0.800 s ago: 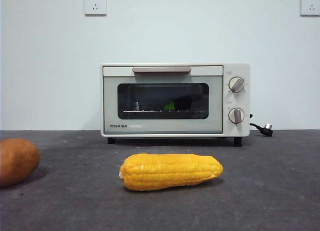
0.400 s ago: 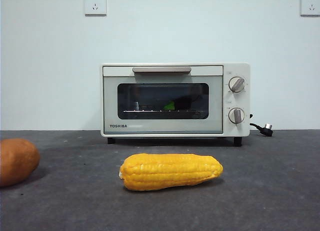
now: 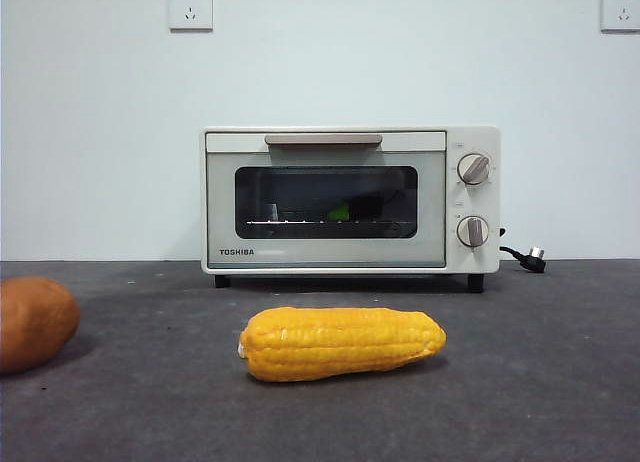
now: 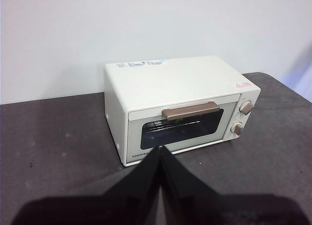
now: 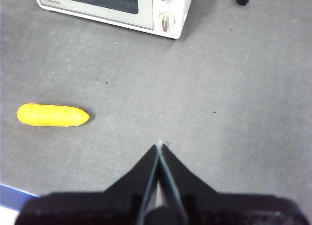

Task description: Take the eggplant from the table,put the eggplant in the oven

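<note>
The cream Toshiba oven (image 3: 350, 199) stands at the back of the dark grey table (image 3: 540, 362) with its door closed. Through the dark glass I see a green stem cap of the eggplant (image 3: 340, 212) lying on the wire rack; its purple body barely shows. In the left wrist view the oven (image 4: 180, 108) sits ahead and a bit of green eggplant (image 4: 176, 121) shows under the handle. My left gripper (image 4: 160, 149) is shut and empty, back from the oven. My right gripper (image 5: 159, 147) is shut and empty over bare table. No arm appears in the front view.
A yellow corn cob (image 3: 342, 342) lies in front of the oven, also visible in the right wrist view as the corn cob (image 5: 52, 115). An orange-brown potato-like vegetable (image 3: 35, 322) sits at the left edge. The oven's plug (image 3: 530, 256) lies to its right.
</note>
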`<action>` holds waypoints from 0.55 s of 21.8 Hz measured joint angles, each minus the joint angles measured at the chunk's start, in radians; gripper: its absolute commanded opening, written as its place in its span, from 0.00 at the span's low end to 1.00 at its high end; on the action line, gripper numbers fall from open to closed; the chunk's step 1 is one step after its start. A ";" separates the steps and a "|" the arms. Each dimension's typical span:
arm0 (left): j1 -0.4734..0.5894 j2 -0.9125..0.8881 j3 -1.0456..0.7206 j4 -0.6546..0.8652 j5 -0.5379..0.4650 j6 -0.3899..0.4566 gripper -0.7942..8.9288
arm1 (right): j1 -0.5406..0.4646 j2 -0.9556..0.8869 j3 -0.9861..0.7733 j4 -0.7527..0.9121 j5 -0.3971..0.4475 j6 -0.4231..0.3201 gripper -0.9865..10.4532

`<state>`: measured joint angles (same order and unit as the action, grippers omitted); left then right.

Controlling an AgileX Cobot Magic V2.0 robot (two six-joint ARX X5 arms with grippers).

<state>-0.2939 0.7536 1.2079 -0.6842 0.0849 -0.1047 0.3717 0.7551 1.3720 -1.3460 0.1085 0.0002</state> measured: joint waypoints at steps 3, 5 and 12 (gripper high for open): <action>0.000 0.000 0.000 0.000 0.000 0.000 0.08 | 0.000 0.016 0.000 -0.003 0.000 0.000 0.09; 0.000 0.001 0.000 -0.001 0.000 0.000 0.08 | 0.000 0.032 0.000 -0.004 0.000 0.000 0.09; 0.000 0.004 0.000 0.014 -0.004 0.030 0.08 | 0.000 0.120 0.000 -0.005 0.000 0.000 0.09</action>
<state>-0.2939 0.7574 1.2079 -0.6697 0.0811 -0.0746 0.3717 0.8753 1.3720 -1.3514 0.1085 0.0002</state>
